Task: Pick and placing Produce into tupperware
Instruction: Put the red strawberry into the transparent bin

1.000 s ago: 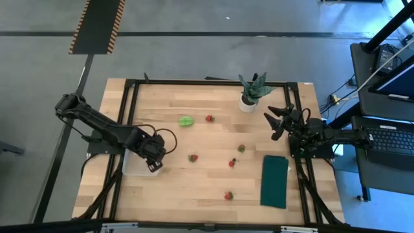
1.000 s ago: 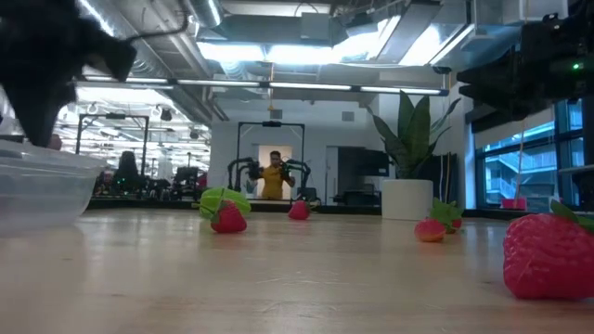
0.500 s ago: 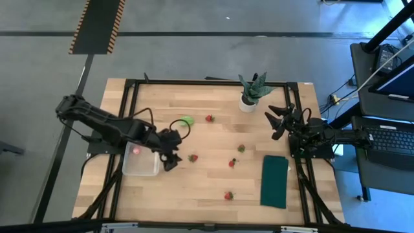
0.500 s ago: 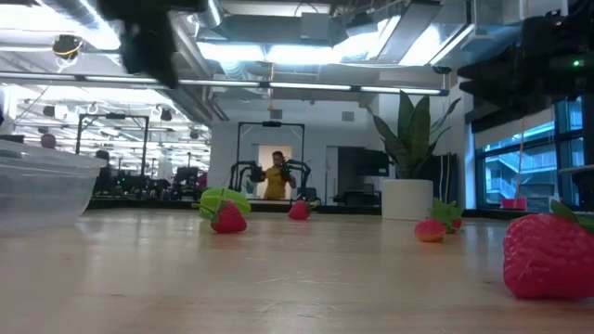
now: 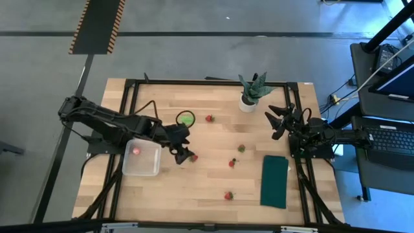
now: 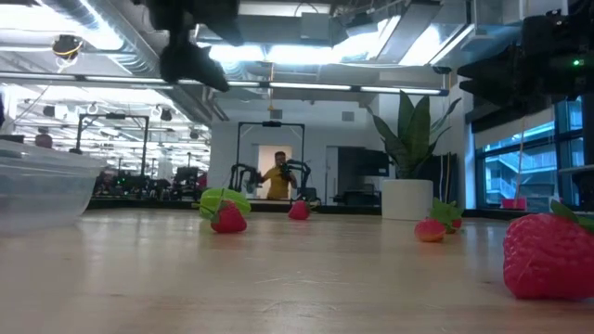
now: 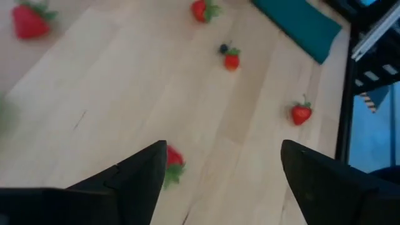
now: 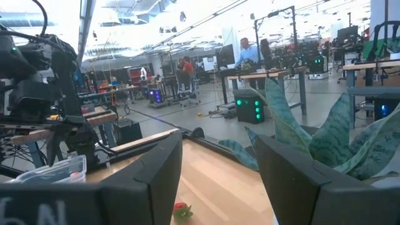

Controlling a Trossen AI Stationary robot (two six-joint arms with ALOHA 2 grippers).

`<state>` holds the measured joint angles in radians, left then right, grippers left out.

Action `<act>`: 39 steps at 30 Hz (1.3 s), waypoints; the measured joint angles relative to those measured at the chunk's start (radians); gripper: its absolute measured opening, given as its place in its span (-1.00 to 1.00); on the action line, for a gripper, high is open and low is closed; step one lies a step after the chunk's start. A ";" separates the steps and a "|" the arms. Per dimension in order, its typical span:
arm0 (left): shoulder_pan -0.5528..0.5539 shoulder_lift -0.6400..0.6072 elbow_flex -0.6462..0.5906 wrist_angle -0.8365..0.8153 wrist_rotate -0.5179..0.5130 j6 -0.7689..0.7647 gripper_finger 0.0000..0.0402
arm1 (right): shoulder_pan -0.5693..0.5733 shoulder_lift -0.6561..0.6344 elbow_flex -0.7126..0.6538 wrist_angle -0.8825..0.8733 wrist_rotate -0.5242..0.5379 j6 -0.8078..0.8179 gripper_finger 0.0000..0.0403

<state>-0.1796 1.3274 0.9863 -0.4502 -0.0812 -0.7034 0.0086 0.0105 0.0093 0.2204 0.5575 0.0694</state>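
Note:
The clear tupperware point(image 5: 145, 166) sits on the table's left part with one red strawberry point(image 5: 136, 151) inside it. My left gripper point(image 5: 184, 151) is open, moving just right of the tupperware, near another strawberry point(image 5: 193, 157) that shows beside one finger in the left wrist view point(image 7: 174, 164). The light green leafy piece point(image 5: 187, 118) lies farther back, next to a strawberry point(image 5: 209, 118). Three more strawberries point(image 5: 231, 162) point(image 5: 228, 195) lie mid-table. My right gripper point(image 5: 279, 123) waits open at the right edge.
A spiky plant in a white pot point(image 5: 251, 94) stands at the far edge near my right gripper. A dark green cloth point(image 5: 275, 181) lies at the near right. A black frame runs along the table's edges. People stand in the room beyond.
My left gripper has moved from above the tupperware toward the table's right, and is still moving near the nearest strawberry. As it cleared the tupperware, a strawberry came into view lying inside it. In the low view the gripper travels rightward above the table.

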 joint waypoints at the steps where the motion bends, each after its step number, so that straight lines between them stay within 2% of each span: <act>1: 0.008 0.010 0.000 0.017 0.017 0.012 0.50 | 0.000 0.000 0.000 0.000 0.000 -0.001 0.01; 4: 0.027 0.064 0.027 0.037 0.050 0.107 0.50 | 0.000 0.000 0.000 0.000 0.000 -0.002 0.01; 8: 0.032 0.171 0.130 -0.102 0.050 0.255 0.50 | 0.000 0.000 0.000 0.000 0.000 -0.002 0.01; 12: 0.049 0.275 0.217 -0.292 0.063 0.276 0.50 | 0.000 0.000 0.000 -0.001 0.000 -0.002 0.01; 15: 0.062 0.338 0.260 -0.347 0.076 0.269 0.50 | 0.000 0.000 0.000 -0.001 0.000 -0.001 0.01; 26: 0.059 0.444 0.308 -0.341 0.074 0.373 0.49 | 0.000 0.000 0.000 -0.003 0.000 -0.001 0.01; 39: 0.053 0.479 0.308 -0.324 0.091 0.324 0.49 | 0.000 0.000 0.000 0.000 0.000 0.004 0.01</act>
<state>-0.1265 1.8066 1.2940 -0.7742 0.0101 -0.3797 0.0086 0.0109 0.0093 0.2207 0.5579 0.0738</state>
